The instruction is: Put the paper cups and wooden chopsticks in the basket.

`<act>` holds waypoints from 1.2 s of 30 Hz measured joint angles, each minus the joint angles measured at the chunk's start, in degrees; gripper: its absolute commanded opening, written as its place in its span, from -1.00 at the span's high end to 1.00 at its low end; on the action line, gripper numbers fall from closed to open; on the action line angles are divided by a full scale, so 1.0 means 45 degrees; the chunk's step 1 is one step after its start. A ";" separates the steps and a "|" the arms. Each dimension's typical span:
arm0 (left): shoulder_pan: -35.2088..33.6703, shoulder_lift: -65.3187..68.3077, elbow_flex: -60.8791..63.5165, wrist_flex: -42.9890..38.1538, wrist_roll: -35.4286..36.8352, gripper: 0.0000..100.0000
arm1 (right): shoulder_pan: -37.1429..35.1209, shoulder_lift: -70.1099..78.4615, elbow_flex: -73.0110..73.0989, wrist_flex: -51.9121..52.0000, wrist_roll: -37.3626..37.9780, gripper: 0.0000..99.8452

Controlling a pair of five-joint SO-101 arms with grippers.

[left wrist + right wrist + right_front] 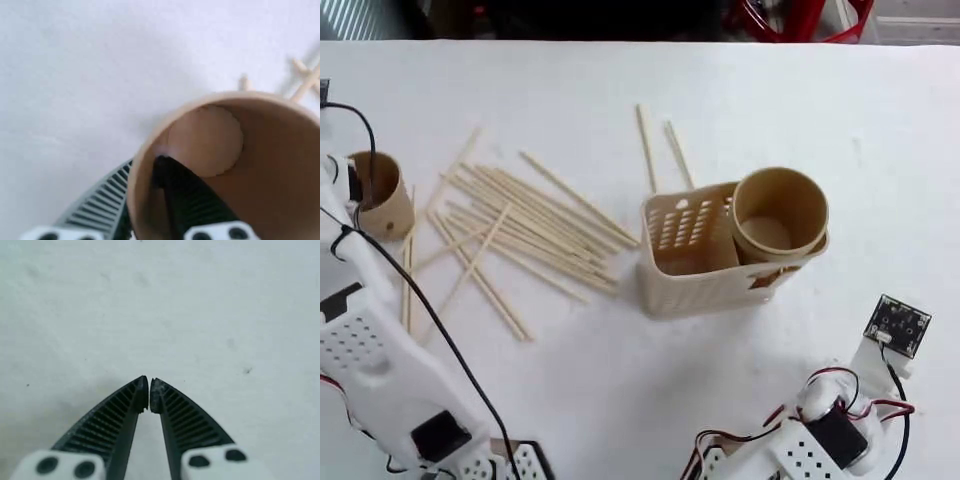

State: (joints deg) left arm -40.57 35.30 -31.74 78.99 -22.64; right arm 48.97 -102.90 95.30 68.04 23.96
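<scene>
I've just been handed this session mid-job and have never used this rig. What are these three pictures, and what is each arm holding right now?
You have two small robot arms at a white table. The wide picture looks down from a fixed camera. The other two come from a camera on each arm's wrist, looking along its jaws.

The left arm has its jaws shut on the wall of a paper cup, one jaw inside and one outside, as its wrist picture shows. The right arm holds nothing: its jaws are shut over bare table.

Loose wooden chopsticks lie on the table, and none are visible in the basket. The basket already holds nested cups at one end.
</scene>
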 measured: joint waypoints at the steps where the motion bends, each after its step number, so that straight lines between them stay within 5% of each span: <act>1: 0.0039 -0.0254 0.0000 0.0195 0.0000 0.95 | 0.0000 0.0000 0.0000 0.0000 0.0000 0.96; 8: 0.0508 -0.3829 0.0000 0.1563 -0.0020 0.95 | 0.0000 0.0000 0.0000 0.0000 0.0000 0.96; 15: 0.2520 -0.8615 -0.0215 0.3145 0.0449 0.95 | 0.0000 0.0000 0.0059 0.0000 0.0000 0.96; 22: 0.8498 -1.3656 -0.0762 0.3399 0.1602 0.95 | -0.0195 0.0020 0.0098 0.0000 0.0000 0.96; 29: 1.5824 -1.4496 0.0274 0.1680 0.2032 0.95 | -0.0918 0.0020 0.0234 0.0000 -0.0020 0.96; 36: 1.8618 -1.4398 0.4259 -0.1231 0.2657 0.95 | -0.0899 0.0020 0.0234 0.0000 -0.0020 0.96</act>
State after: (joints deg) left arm 43.21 -29.49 -12.57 73.45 -10.68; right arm 44.92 -102.81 96.35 68.04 23.87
